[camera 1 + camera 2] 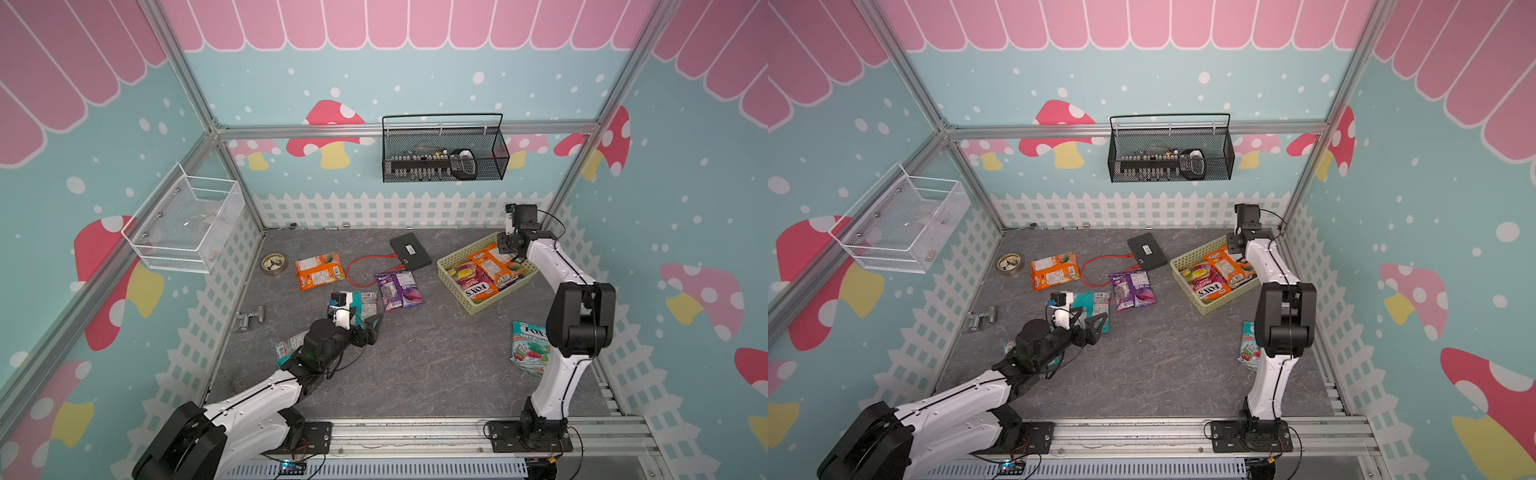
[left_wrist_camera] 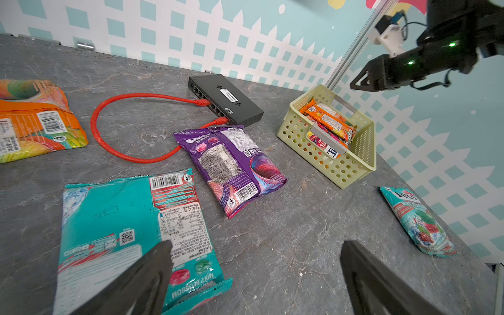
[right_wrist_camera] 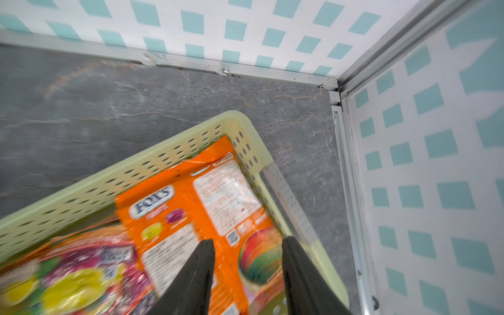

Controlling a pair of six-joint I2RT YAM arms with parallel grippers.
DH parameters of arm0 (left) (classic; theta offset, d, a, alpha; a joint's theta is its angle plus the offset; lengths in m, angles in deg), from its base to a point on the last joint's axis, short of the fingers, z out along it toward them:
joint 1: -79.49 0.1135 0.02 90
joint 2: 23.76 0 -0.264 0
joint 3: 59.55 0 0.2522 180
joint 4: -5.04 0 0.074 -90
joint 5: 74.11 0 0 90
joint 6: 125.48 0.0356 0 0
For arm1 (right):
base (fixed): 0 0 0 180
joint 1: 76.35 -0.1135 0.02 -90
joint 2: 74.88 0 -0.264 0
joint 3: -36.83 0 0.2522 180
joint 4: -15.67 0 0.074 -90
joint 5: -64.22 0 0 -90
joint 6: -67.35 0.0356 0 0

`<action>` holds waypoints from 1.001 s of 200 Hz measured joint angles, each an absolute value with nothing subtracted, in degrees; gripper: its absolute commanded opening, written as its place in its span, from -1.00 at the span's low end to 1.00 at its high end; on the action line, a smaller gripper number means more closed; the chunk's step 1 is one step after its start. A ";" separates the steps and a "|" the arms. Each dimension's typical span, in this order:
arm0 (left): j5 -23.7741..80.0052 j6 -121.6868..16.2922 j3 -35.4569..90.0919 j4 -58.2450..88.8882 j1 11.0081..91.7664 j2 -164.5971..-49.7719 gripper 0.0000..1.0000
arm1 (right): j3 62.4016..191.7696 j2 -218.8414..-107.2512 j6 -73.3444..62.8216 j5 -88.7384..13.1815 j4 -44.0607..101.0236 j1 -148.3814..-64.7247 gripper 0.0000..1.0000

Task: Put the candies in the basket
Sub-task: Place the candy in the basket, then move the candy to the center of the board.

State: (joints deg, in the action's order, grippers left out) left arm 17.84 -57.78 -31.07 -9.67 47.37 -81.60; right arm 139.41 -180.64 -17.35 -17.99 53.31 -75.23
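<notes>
candies (image 1: 493, 266) in basket (image 1: 478, 306), box (image 1: 410, 250) left of it

Bright even light, soft shadows, right wrist view motion-blurred, wide-angle edge distortion

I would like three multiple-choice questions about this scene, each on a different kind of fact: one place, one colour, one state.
1. Where does the purple bag lie?
A. inside the basket
B. on the table, beside the red cable
C. on a wall shelf

2. What colour is the top bag in the basket?
A. orange
B. teal
C. black

3. How is the left tool?
A. shut on a bag
B. open and empty
C. shut on the cable

Answers:
1 B: it lies flat on the table at the cable's loop.
2 A: the right wrist view shows an orange bag uppermost.
3 B: its jaws stand wide apart, with nothing between them.
</notes>
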 measured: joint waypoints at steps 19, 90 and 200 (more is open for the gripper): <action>18.96 -58.98 -32.40 -10.15 47.96 -78.71 0.98 | 130.67 -171.33 -10.64 -21.33 53.07 -75.23 0.07; 27.87 -61.28 -35.81 -15.06 48.29 -76.83 0.84 | 103.83 -154.61 13.30 -21.70 58.27 -75.05 0.40; 42.63 -60.75 -30.17 -18.30 44.29 -91.65 0.42 | 92.16 -153.95 17.58 -17.81 58.86 -60.73 0.95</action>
